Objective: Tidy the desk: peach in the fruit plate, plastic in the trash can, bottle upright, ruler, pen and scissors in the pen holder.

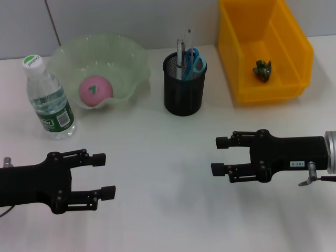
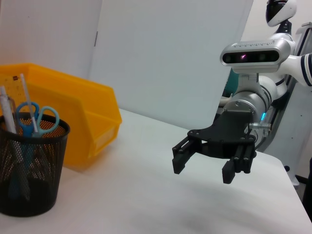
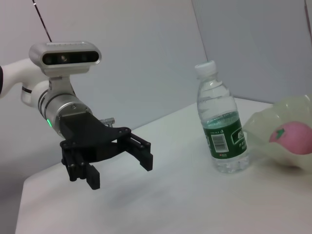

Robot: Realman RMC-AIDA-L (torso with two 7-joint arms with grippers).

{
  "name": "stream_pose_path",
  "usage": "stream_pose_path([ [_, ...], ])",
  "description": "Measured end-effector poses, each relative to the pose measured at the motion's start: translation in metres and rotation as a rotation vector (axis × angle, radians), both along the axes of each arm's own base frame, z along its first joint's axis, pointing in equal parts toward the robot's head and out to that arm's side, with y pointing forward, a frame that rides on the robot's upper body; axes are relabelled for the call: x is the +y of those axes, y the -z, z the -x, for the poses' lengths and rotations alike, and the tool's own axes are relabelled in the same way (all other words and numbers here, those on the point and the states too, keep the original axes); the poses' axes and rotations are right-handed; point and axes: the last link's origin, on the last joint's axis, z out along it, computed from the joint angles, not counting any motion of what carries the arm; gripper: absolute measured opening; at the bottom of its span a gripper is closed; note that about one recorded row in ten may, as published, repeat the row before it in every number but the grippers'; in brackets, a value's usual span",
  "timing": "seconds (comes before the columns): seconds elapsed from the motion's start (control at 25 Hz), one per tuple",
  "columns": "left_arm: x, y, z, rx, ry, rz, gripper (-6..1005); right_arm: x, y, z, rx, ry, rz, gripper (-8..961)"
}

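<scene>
On the white desk (image 1: 157, 220) the bottle (image 1: 50, 100) stands upright at the far left. The pink peach (image 1: 95, 90) lies in the pale green fruit plate (image 1: 126, 58). The black mesh pen holder (image 1: 184, 89) holds the blue scissors (image 1: 195, 62), a silver pen (image 1: 180, 52) and the thin ruler (image 1: 189, 38). A dark green piece of plastic (image 1: 262, 70) lies in the yellow trash can (image 1: 294, 47). My left gripper (image 1: 104, 175) hovers open and empty at the front left. At the front right my right gripper (image 1: 218, 155) is open and empty too.
The left wrist view shows the pen holder (image 2: 29, 170) and trash can (image 2: 83, 122) with my right gripper (image 2: 204, 169) beyond. In the right wrist view my left gripper (image 3: 119, 170) hangs left of the bottle (image 3: 222, 126) and fruit plate (image 3: 263, 124).
</scene>
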Motion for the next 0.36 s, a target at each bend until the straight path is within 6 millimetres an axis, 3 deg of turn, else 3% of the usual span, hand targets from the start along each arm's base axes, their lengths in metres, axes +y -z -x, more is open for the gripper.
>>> stream_pose_path([
  [0.36,0.0003,-0.0001,-0.0002,-0.001,-0.005,0.003,811,0.0006,0.0000,0.0004,-0.002,-0.003,0.001,758],
])
